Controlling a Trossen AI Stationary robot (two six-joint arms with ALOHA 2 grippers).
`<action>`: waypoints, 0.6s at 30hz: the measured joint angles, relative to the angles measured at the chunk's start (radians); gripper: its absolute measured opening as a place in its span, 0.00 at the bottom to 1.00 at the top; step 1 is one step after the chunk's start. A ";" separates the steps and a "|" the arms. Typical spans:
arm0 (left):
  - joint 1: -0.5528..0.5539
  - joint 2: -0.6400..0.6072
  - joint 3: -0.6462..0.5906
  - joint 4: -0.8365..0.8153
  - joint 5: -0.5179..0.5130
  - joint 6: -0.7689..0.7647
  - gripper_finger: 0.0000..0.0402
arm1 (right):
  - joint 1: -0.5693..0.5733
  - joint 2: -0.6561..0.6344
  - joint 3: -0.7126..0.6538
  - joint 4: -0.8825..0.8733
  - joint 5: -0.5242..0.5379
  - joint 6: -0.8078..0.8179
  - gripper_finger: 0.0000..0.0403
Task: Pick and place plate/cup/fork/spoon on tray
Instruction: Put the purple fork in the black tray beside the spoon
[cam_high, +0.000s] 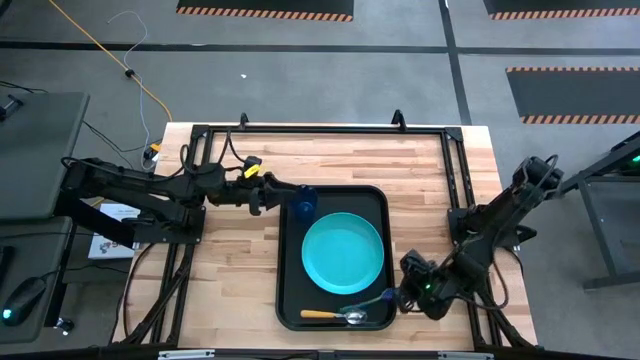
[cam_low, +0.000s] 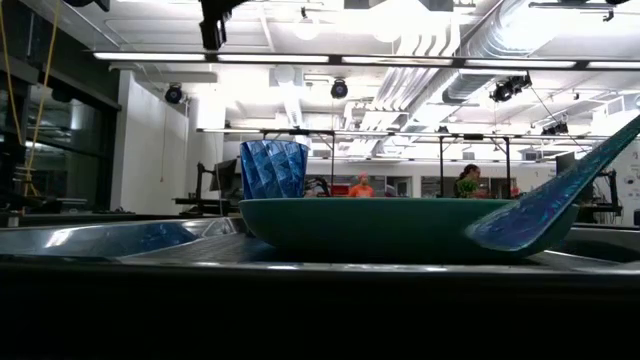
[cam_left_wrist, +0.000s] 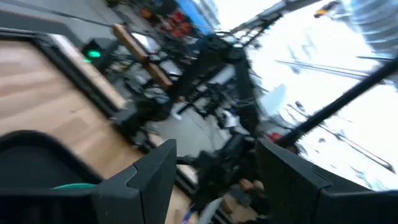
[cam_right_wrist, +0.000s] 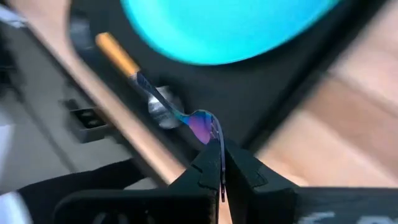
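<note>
Your right gripper (cam_right_wrist: 222, 163), at the high view's lower right by the tray (cam_high: 288, 300), is pinched tight on the fork (cam_high: 368, 300), which slants over the tray floor by the spoon; your left gripper (cam_high: 283, 195) gapes empty, just left of the cup (cam_high: 305, 204).

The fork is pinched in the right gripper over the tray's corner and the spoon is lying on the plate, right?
Not quite. The spoon lies on the tray floor beside the plate, as the high view shows. The right gripper does pinch the fork.
</note>
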 joint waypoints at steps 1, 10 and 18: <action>0.000 0.000 0.000 0.016 0.021 0.000 0.52 | -0.004 0.018 0.000 0.048 0.001 -0.008 0.00; 0.000 -0.049 0.000 0.116 0.115 0.081 0.52 | -0.054 0.170 0.000 0.428 0.164 0.060 0.00; 0.000 -0.233 0.000 0.028 0.118 0.228 0.52 | -0.046 0.281 0.000 0.561 0.211 0.217 0.00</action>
